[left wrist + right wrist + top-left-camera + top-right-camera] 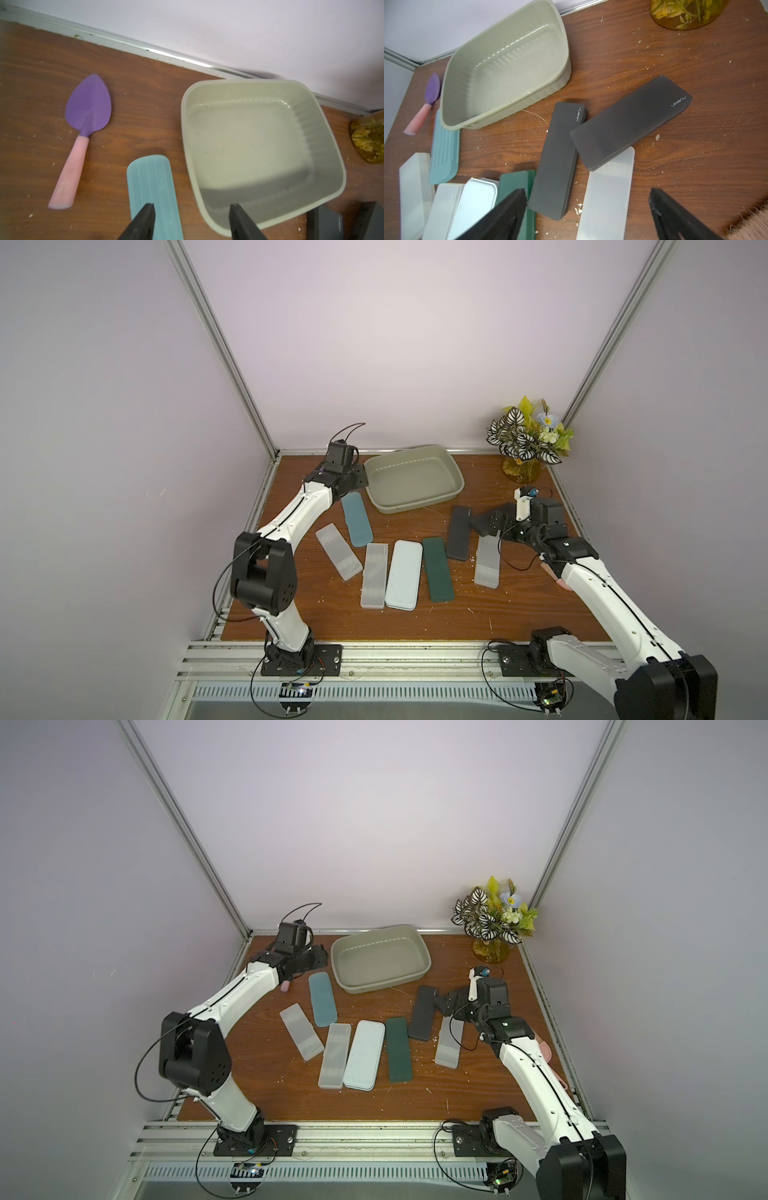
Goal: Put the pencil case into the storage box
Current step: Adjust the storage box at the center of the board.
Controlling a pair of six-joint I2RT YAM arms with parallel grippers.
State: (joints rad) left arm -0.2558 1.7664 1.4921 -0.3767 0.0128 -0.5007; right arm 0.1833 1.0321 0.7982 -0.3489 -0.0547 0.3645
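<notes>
The storage box (411, 483) (376, 963), a shallow grey-green tub, stands empty at the back middle of the wooden table. Several pencil cases lie in front of it: teal (356, 519) (151, 182), frosted (338, 551), pale blue (403, 574), dark green (437, 568), black (458, 533). My left gripper (192, 205) (353, 481) is open and holds nothing, with one finger over the teal case's far end and the other over the box's (249, 141) near corner. My right gripper (587, 191) (486, 524) hangs wide open above a frosted case (608, 191), next to two black cases (631, 120).
A purple trowel with a pink handle (83, 128) (428, 97) lies left of the box by the back wall. A vase of flowers (525, 443) fills the back right corner. Brush bristles (753, 220) show beside the right gripper. Walls close three sides.
</notes>
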